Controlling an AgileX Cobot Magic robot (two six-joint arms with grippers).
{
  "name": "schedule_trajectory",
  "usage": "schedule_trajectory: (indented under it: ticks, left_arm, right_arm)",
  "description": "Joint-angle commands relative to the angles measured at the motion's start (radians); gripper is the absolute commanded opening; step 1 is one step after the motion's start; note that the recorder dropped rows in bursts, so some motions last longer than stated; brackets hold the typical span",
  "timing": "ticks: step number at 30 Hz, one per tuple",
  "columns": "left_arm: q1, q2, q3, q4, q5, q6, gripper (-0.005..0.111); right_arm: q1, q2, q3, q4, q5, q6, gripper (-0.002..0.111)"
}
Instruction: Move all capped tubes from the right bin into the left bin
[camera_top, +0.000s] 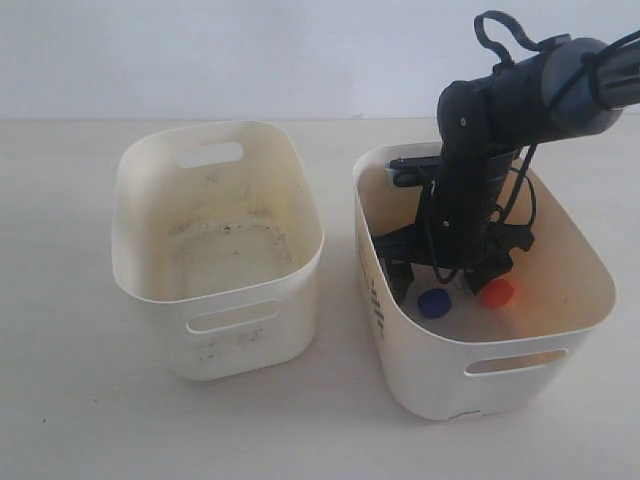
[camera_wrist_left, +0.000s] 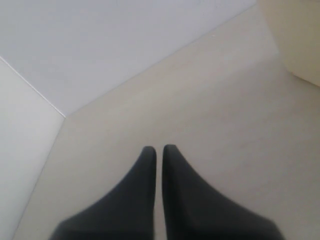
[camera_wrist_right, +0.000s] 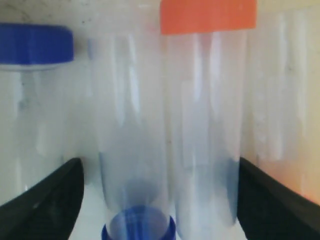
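Note:
The right bin (camera_top: 480, 370) holds the capped tubes. In the exterior view only a blue cap (camera_top: 434, 302) and an orange-red cap (camera_top: 496, 292) show below the arm. My right gripper (camera_top: 450, 283) is down inside this bin. In the right wrist view it (camera_wrist_right: 160, 200) stands open, its dark fingers (camera_wrist_right: 45, 200) wide apart on either side of two clear tubes lying side by side: a blue-capped tube (camera_wrist_right: 132, 125) and an orange-capped tube (camera_wrist_right: 205, 100). Another blue-capped tube (camera_wrist_right: 35, 45) lies outside the fingers. The left bin (camera_top: 215, 330) holds no tubes. My left gripper (camera_wrist_left: 159, 150) is shut over bare table.
The right arm (camera_top: 480, 150) reaches down over the right bin's back rim. A narrow strip of table separates the two bins. A cream bin corner (camera_wrist_left: 300, 40) shows at the edge of the left wrist view. A pale wall (camera_wrist_left: 125, 40) stands behind the table.

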Motion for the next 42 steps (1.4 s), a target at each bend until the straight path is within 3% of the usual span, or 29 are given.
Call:
schedule_trajectory:
  ticks: [1, 18, 21, 26, 30, 42]
  left_arm:
    - [-0.001, 0.004, -0.004, -0.003, -0.005, -0.001, 0.004]
    - [-0.001, 0.004, -0.004, -0.003, -0.005, -0.001, 0.004]
    - [-0.001, 0.004, -0.004, -0.003, -0.005, -0.001, 0.004]
    - [-0.001, 0.004, -0.004, -0.003, -0.005, -0.001, 0.004]
    - [-0.001, 0.004, -0.004, -0.003, -0.005, -0.001, 0.004]
    - [-0.001, 0.004, -0.004, -0.003, -0.005, -0.001, 0.004]
  right_arm:
    - [-0.001, -0.002, -0.002, -0.024, -0.025, -0.003, 0.105]
    - [-0.001, -0.076, -0.007, -0.024, -0.045, -0.003, 0.103]
    - [-0.001, -0.076, -0.007, -0.024, -0.053, 0.007, 0.089]
    - [-0.001, -0.076, -0.007, -0.024, -0.061, 0.017, 0.037]
    - [-0.001, -0.076, -0.007, -0.03, -0.07, 0.02, 0.01]
    - [-0.001, -0.076, -0.007, -0.112, -0.061, 0.045, 0.007]
